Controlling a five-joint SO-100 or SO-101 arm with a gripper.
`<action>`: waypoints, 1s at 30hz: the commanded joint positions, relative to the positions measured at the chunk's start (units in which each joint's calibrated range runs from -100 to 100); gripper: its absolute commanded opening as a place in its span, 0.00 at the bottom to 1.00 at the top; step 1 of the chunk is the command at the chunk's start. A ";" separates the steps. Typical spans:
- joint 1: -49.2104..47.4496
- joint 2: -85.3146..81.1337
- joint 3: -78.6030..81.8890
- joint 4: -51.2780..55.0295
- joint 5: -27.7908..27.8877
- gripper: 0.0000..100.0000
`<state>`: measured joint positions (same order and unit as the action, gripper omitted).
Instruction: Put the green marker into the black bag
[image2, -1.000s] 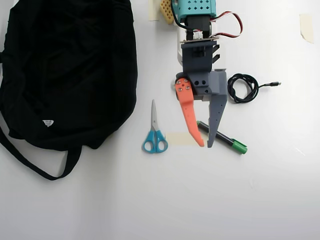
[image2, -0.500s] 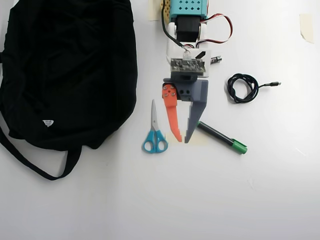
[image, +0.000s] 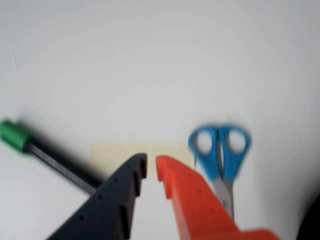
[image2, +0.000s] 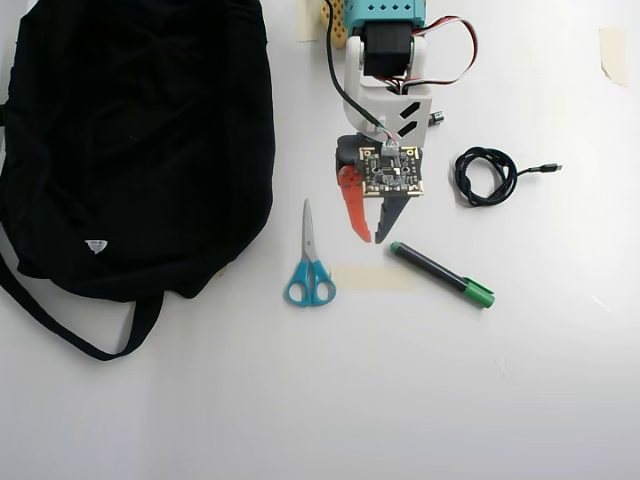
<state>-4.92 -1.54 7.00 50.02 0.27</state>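
Observation:
The green marker lies slanted on the white table, its green cap at the lower right in the overhead view. In the wrist view the green marker lies at the left, with the cap far left. My gripper points down just up-left of the marker's dark end, apart from it. In the wrist view the gripper holds nothing; its dark and orange fingers stand almost together with only a thin slit between them. The black bag fills the upper left, its strap trailing down.
Blue-handled scissors lie left of the gripper, and the scissors show right of the orange finger. A pale tape patch sits below the fingertips. A coiled black cable lies to the right.
The arm has drawn back toward its base and tipped downward. The fingertips moved up the overhead view, off the marker's dark end. The marker, scissors and bag have not moved.

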 joint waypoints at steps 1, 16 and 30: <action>-0.09 -3.11 -2.68 4.76 -2.84 0.02; -0.39 -4.44 -8.43 23.02 -4.83 0.02; -1.66 -4.36 -7.63 24.48 -5.36 0.02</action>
<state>-6.25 -2.95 1.18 74.24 -4.81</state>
